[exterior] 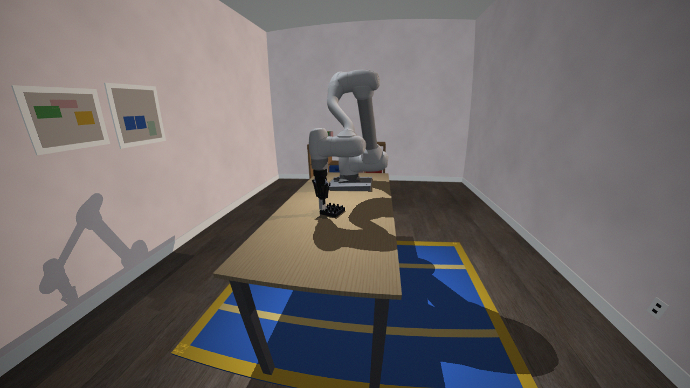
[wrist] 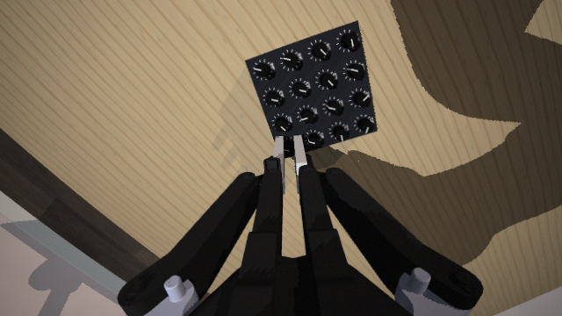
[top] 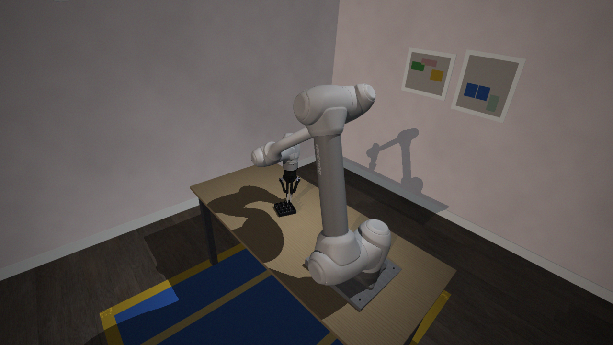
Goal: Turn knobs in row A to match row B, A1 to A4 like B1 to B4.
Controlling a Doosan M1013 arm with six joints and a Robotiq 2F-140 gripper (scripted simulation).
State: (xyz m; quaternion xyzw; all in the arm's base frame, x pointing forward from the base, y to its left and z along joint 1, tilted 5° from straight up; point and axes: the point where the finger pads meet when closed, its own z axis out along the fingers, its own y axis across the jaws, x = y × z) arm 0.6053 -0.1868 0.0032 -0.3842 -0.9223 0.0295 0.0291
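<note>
The black knob box (wrist: 313,88) stands on the wooden table, with four rows of black knobs, each with a white line. It is small in the top and exterior views (top: 285,209) (exterior: 333,209). My gripper (wrist: 289,147) points straight down at the box's corner nearest the wrist camera. Its two pale fingertips stand narrow on either side of the corner knob (wrist: 288,148), which is mostly hidden between them. The gripper also shows in the top and exterior views (top: 289,198) (exterior: 322,208). The printed names are too small to read, so I cannot tell which knob it is.
The arm's base plate (top: 355,274) is bolted to the far end of the same table. The arm's dark shadow (wrist: 439,145) falls across the table beside the box. The table's long edge (wrist: 79,193) runs to the left of the gripper.
</note>
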